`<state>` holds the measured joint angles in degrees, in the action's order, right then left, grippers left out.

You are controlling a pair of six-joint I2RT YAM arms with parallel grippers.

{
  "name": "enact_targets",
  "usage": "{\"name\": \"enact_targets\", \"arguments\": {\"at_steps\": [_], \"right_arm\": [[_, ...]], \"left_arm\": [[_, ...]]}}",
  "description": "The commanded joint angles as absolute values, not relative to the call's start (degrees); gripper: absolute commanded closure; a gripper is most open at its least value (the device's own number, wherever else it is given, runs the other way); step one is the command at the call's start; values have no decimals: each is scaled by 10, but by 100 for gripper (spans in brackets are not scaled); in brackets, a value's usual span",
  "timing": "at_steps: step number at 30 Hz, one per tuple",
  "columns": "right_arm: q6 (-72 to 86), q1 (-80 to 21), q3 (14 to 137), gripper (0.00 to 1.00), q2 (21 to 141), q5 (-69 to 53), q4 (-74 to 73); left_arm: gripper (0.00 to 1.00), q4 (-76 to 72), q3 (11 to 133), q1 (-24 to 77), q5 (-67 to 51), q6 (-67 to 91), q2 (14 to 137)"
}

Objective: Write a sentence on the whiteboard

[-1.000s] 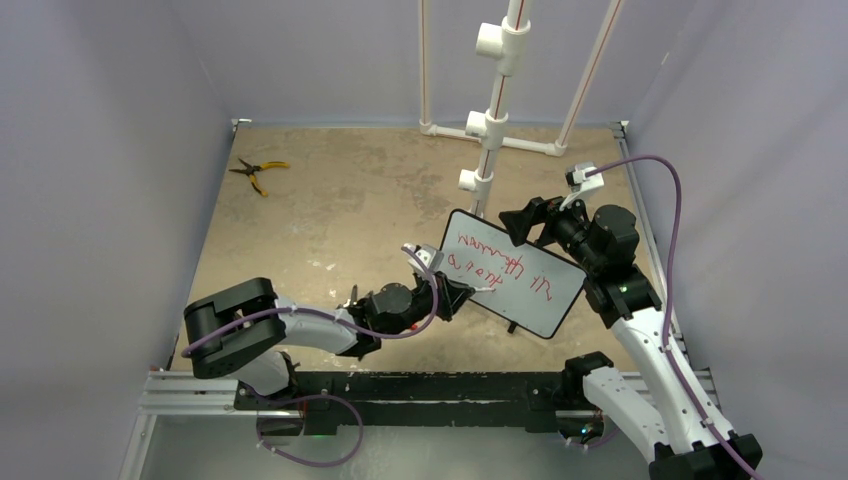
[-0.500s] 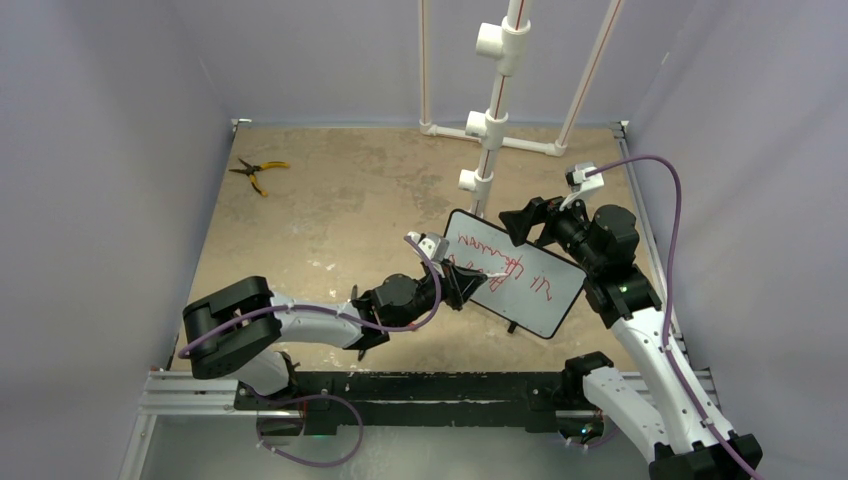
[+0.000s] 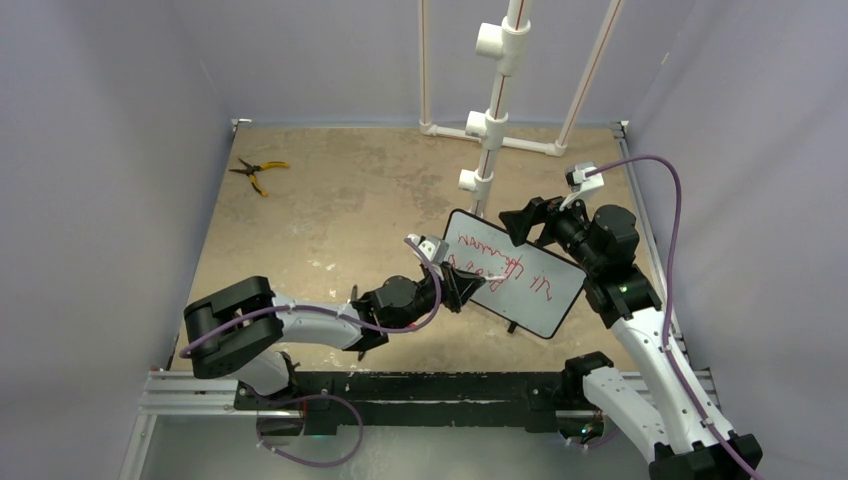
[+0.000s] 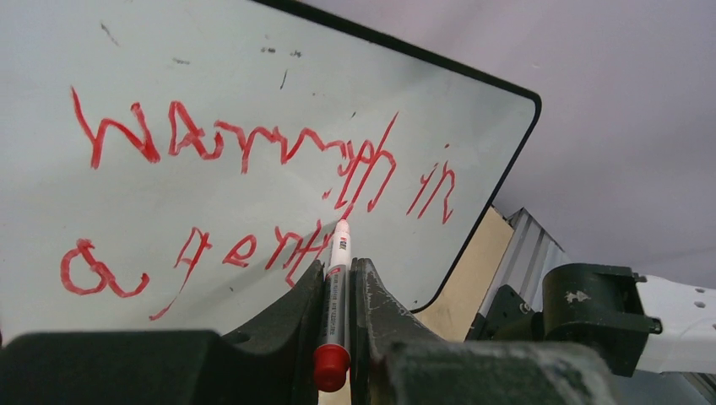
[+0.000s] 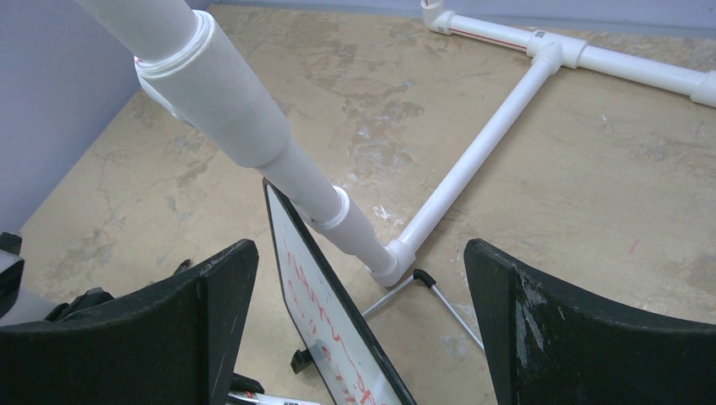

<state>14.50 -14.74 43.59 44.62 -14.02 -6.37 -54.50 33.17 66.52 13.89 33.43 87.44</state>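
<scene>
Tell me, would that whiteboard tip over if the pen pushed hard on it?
Probably it could: the whiteboard stands near upright on what looks like a wire stand. It looks stiff, so it should slide or topple rather than bend. The open right gripper above its edge isn't holding it.

Left arm [image 3: 300, 322] runs low and stretched out to the right, elbow near its base, left hand [image 4: 339, 283] clamped tight on a red-capped marker [image 4: 341, 249] held between both fingers; right arm [image 3: 640, 330] rises bent from its base, wrist angled leftward, right hand [image 5: 359, 253] spread wide, fingers gripping nothing.
</scene>
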Motion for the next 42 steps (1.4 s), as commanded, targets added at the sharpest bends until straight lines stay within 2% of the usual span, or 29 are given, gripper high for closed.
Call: {"name": "enact_targets", "arguments": {"at_steps": [1, 18, 42], "right_arm": [[139, -150, 438, 5, 443, -134, -52], [138, -150, 438, 5, 445, -134, -52], [139, -150, 437, 6, 443, -134, -50]], "left_arm": [[100, -564, 306, 667, 145, 344, 878], [100, -567, 284, 677, 142, 355, 897], [100, -553, 331, 701, 146, 350, 868]]}}
